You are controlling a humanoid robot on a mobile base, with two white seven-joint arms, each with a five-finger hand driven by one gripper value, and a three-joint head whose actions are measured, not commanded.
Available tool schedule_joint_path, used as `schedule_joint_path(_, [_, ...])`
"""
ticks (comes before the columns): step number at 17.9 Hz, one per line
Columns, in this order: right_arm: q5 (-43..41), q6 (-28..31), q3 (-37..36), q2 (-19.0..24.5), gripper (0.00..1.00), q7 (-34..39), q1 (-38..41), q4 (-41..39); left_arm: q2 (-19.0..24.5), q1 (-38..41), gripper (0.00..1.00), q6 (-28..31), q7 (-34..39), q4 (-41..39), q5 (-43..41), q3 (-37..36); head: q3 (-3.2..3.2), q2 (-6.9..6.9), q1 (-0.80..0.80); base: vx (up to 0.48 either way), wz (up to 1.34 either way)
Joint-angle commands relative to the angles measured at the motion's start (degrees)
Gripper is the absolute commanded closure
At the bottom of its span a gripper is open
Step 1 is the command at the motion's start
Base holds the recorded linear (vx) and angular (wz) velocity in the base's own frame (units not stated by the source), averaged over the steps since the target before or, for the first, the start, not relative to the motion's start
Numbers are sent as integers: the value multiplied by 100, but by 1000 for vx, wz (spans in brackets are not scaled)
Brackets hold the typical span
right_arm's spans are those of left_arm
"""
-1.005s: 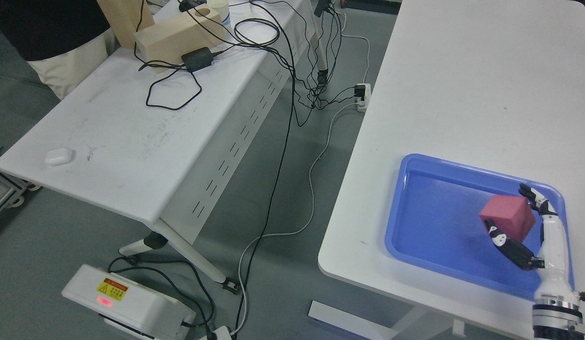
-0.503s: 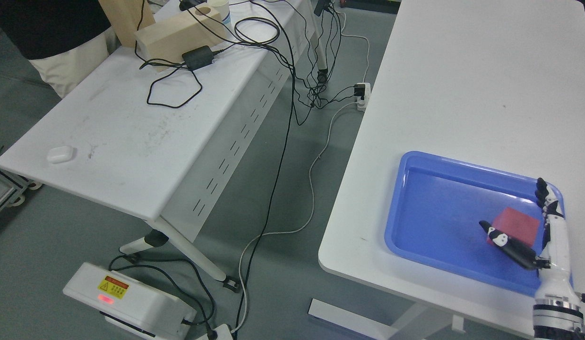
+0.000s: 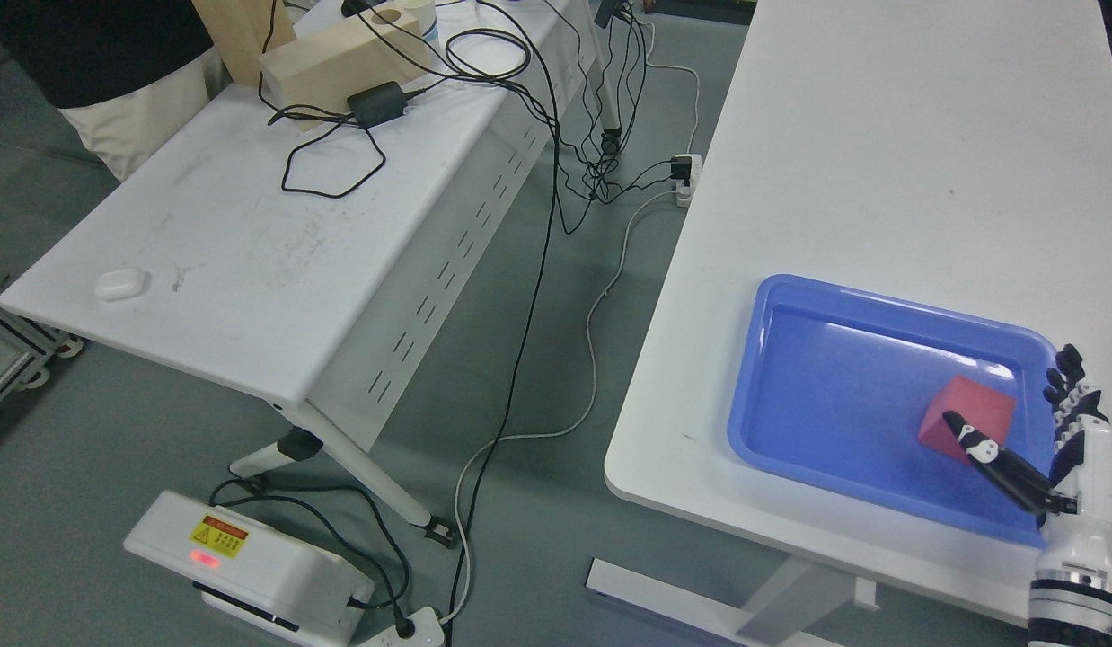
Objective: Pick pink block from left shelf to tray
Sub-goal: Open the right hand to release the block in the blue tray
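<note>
Starting far left: a person (image 3: 116, 81) at the top corner, dark top, pale trousers, partly cut off. Left table (image 3: 206, 261), white, scuffed, runs diagonally. On it near the front edge a small white case (image 3: 119, 284). At its far end two wood blocks (image 3: 327, 58), one with a round hole on top, a paper cup (image 3: 419, 13) behind. Black adapter (image 3: 376, 105) lies against the lower block, black cables (image 3: 484, 63) looping over the tabletop and dropping off the edge to the floor. On the floor at lower left a white box (image 3: 251, 566) with a yellow warning label and a red light; a power strip (image 3: 412, 629) just beside it at the bottom edge. More cables run across the grey floor between the tables to a second strip (image 3: 682, 169) at the far end.

Right table (image 3: 879, 162), white, mostly bare. Blue tray (image 3: 789, 431) sits near its front edge. Pink block (image 3: 967, 417) lies inside the tray, right-hand part, resting on the tray floor, tilted to the tray sides. Right hand (image 3: 1054, 440) comes up from the lower right corner, fingers spread, released. Thumb tip overlaps the block's lower left part; touching or not, cannot tell. Other fingers (image 3: 1070, 386) stand apart from the block, over the tray's right rim. Left arm out of view.
</note>
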Motion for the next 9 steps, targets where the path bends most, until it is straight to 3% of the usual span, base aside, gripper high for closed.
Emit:
schedule_joint_path(1, [-334, 177, -188, -100, 0, -11, -15, 1, 100, 53, 0, -4, 4, 0, -9, 0, 0, 0, 0, -92, -24])
schedule_joint_path(9, [-334, 168, -187, -100, 0, -2, -15, 1, 100, 53, 0, -4, 4, 0, -9, 0, 0, 0, 0, -110, -112])
